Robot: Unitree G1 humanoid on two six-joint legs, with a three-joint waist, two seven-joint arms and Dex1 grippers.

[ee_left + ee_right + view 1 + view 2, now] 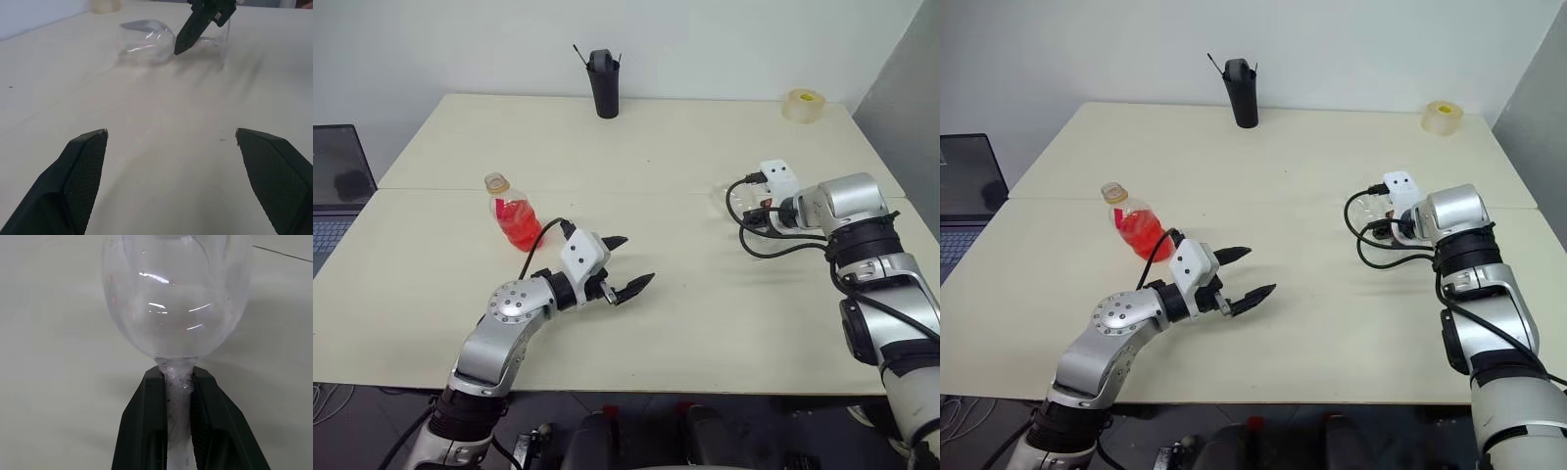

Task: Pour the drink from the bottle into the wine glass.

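The bottle (509,211), small and clear with a yellow cap, stands upright on the table's left half, and the red drink (516,226) fills its lower body. My left gripper (636,260) hovers open and empty to the right of the bottle, a little nearer the front edge; its fingers (83,166) point across the table toward the wine glass (146,41). The glass is clear and seems to lie on its side at the right. My right gripper (175,374) is shut on its stem just below the bowl (176,298).
A tall black cup (604,86) with sticks in it stands at the back middle of the cream table (656,147). A yellowish tape roll (803,105) sits at the back right corner. A laptop (337,186) lies off the table's left side.
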